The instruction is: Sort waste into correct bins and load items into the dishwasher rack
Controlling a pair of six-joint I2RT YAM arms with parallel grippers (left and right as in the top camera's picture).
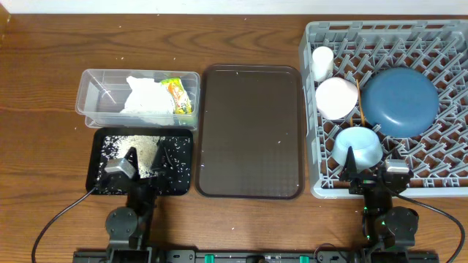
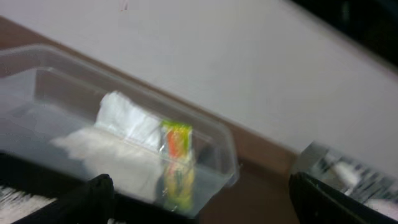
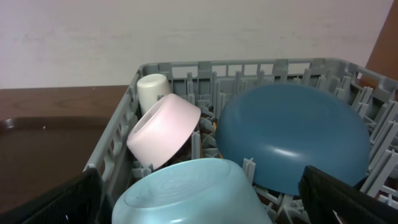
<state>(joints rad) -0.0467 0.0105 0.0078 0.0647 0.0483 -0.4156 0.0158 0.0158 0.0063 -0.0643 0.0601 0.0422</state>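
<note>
While both my arms sit at the table's 6 o'clock edge, I record my left gripper point(image 1: 146, 155) spread apart and empty over the black tray point(image 1: 99, 174), which holds the rice point(image 1: 139, 145). The clear tub point(image 1: 91, 95), at 10 o'clock, contains the napkin point(image 1: 142, 95) and the wrapper point(image 1: 178, 96). My right gripper point(image 1: 365, 166), likewise apart and empty, hangs at the 6 o'clock edge of the dishwasher rack point(image 1: 446, 179). The plate point(image 1: 401, 101), white bowl point(image 1: 336, 98), light-blue bowl point(image 1: 358, 146) and cup point(image 1: 322, 61) sit inside the rack.

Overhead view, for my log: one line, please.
napkin, wrapper: clear tub | rice: black tray | dishes: rack | left gripper open | right gripper open

Tub point(image 1: 91, 96) clear glossy plastic, rack point(image 1: 380, 27) matt grey plastic, plate point(image 1: 401, 101) smooth, table point(image 1: 44, 51) wood w/ grain.
</note>
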